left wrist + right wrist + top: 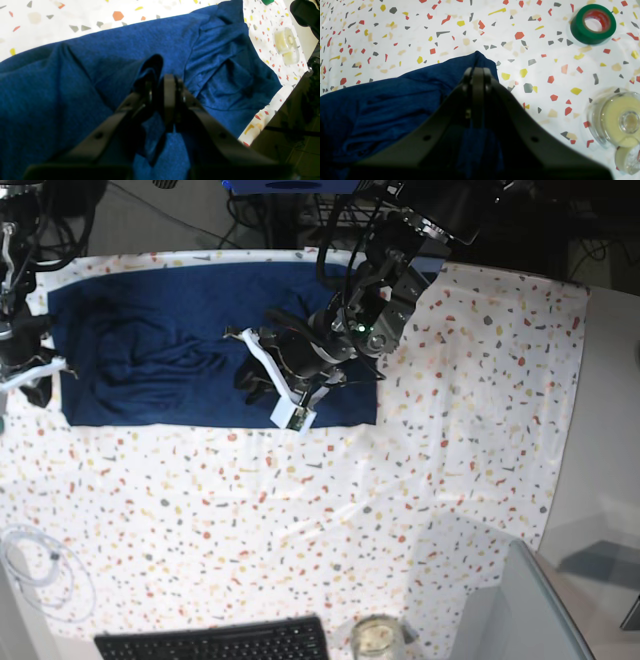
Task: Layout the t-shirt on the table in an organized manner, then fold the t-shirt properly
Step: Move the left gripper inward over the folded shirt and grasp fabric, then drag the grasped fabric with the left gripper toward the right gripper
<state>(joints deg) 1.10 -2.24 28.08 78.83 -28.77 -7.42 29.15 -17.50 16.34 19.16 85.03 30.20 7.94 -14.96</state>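
1. Left wrist view: the left gripper [160, 87] is seen nearly closed, its jaws pinching a raised ridge of the t-shirt [75, 82] near the middle of the garment. The cloth around the pinch is drawn up into a tent, and a rumpled sleeve lies beyond it, toward the far corner of the shirt. Two clear tape rolls [286, 46] are seen on the table [62, 15] just past that sleeve.

2. Right wrist view: the right gripper [478, 72] is seen fully closed but empty above a corner of the t-shirt [395, 100], a small tip of fabric showing past the jaws. A green tape roll [593, 24] lies well apart from that corner, and a clear tape dispenser [617, 117] lies near it, both on the bare table [445, 25].

3. Base view: the t-shirt [150, 330] is spread along the far edge of the table [400, 510], roughly rectangular but wrinkled at its centre. The left gripper [290, 380] is held over the shirt's middle part, and the right gripper [40, 375] at its opposite end.

4. The laying-out step is judged to be in hand; folding is not yet begun. Next, the pinched fabric would need to be pulled taut and away from the corner below the right gripper, so that the central wrinkles are flattened.
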